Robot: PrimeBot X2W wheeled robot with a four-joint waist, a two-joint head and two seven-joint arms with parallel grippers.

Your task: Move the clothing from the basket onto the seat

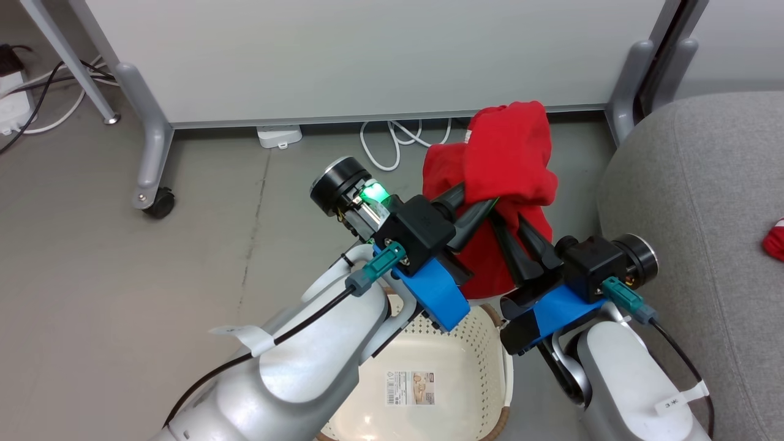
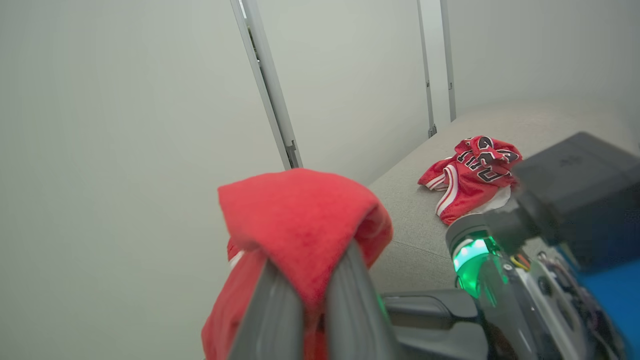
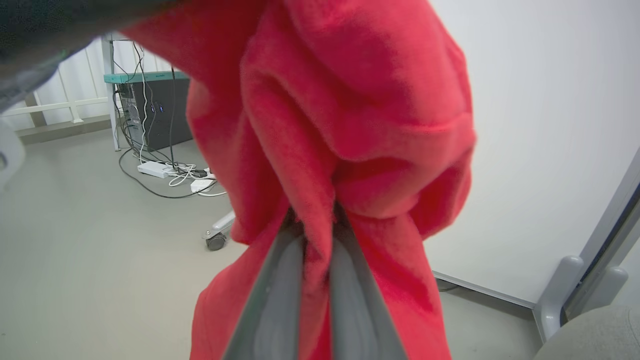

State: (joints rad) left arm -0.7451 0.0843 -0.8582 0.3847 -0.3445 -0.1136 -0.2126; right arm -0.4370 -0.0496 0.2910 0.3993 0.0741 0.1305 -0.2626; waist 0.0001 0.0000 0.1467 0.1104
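both grippers are clamped on the same plain red garment (image 1: 508, 153). in the head view the left gripper (image 1: 479, 205) reaches in from the lower left toward the centre, its two dark fingers pressed together with a fold of the cloth pinched at the tips. the right gripper (image 1: 507, 222) comes up from the lower right, its fingers also closed into the fabric just beside the left pair. in the left wrist view the left gripper (image 2: 312, 270) rises from the bottom edge with the red garment (image 2: 295, 210) draped over its tips like a hood. in the right wrist view the right gripper (image 3: 316, 225) has a pleat squeezed between its fingers, and the fleecy garment (image 3: 350, 100) bunches above and hangs down on both sides.

the garment is lifted clear of the basket (image 1: 484, 343), which sits on the floor at the bottom centre of the head view, below the forearms, with a paper label (image 1: 410, 388) on its bare perforated bottom.

the grey sofa (image 1: 692, 202) fills the right side. the striped red jersey (image 2: 470, 177) lies crumpled on its seat, a corner showing at the right edge of the head view (image 1: 775, 240). beyond, a white panel (image 1: 367, 55) on castors and loose white cables (image 1: 392, 141) cross the top.
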